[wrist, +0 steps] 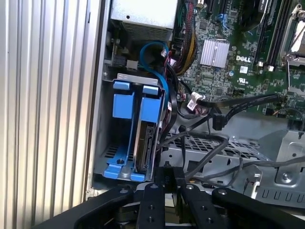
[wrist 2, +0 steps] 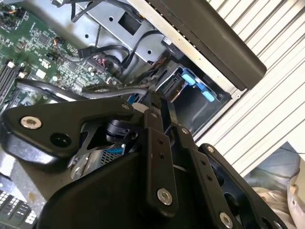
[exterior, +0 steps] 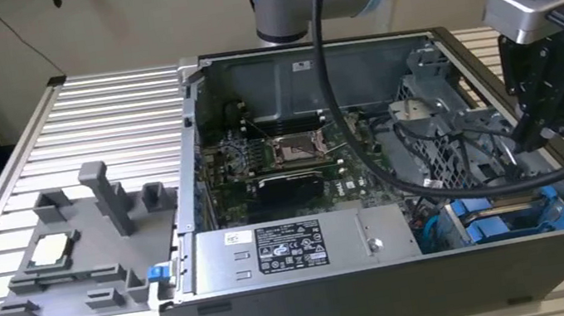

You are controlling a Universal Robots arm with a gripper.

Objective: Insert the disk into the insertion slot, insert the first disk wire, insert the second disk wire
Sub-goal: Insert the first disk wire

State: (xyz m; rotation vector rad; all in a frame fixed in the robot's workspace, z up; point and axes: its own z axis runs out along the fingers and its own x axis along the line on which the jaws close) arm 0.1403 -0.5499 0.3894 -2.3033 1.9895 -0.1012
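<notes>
Blue-framed disk sits on edge in the insertion slot, its long axis running straight away from the hand and its near end facing the hand, just beside it. Hand hangs over the case corner at the exterior view's right, black cables alongside (can't tell if any is plugged into the disk). Hand is nearly closed; can't tell whether it holds anything.

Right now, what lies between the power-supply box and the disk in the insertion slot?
A looped blue cable lies between the power-supply box and the disk, in the first wrist view.
</notes>
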